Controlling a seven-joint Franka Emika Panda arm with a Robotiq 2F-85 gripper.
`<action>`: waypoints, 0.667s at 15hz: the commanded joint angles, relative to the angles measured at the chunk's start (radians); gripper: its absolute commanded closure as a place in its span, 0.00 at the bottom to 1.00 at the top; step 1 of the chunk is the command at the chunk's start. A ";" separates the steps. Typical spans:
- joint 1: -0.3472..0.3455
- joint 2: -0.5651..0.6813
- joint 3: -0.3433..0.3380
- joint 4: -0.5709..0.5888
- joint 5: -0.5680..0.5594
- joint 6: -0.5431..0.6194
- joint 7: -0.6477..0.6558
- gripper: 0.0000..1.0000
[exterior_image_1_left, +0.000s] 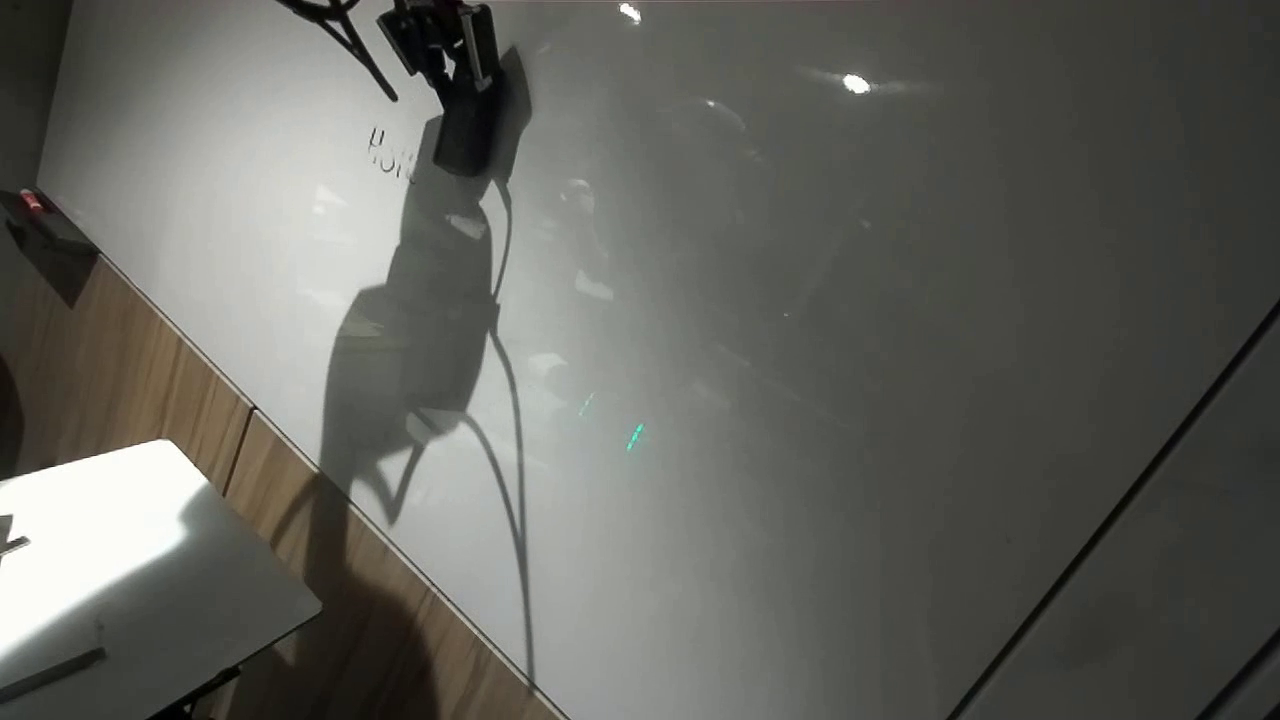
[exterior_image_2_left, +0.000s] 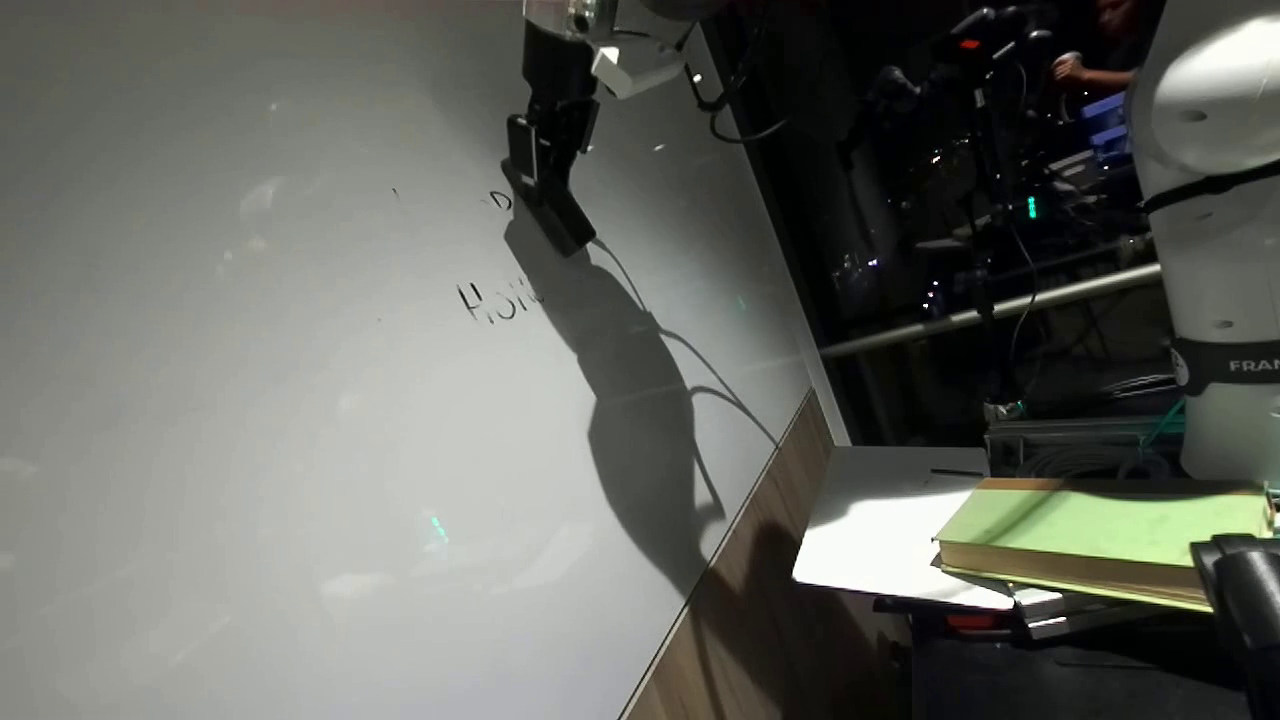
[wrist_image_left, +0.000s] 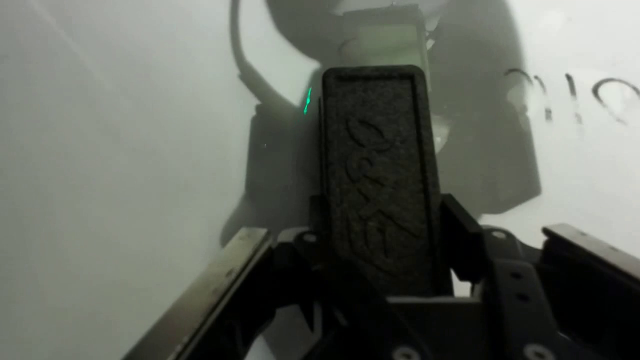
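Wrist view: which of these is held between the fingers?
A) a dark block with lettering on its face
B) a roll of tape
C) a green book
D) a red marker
A: the wrist view shows the fingers closed on both sides of the dark block, with lettering along the face turned to the camera.

Eraser (wrist_image_left: 382, 160) matt, rough, probably plastic; whiteboard (exterior_image_1_left: 760, 330) smooth, glossy; panel (exterior_image_1_left: 150, 370) wood-grained.
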 joint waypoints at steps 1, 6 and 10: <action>0.033 -0.015 -0.034 0.103 0.001 -0.083 -0.018 0.70; 0.063 0.007 -0.023 0.120 0.005 -0.078 0.003 0.70; 0.097 0.061 -0.016 0.089 0.005 -0.025 0.020 0.70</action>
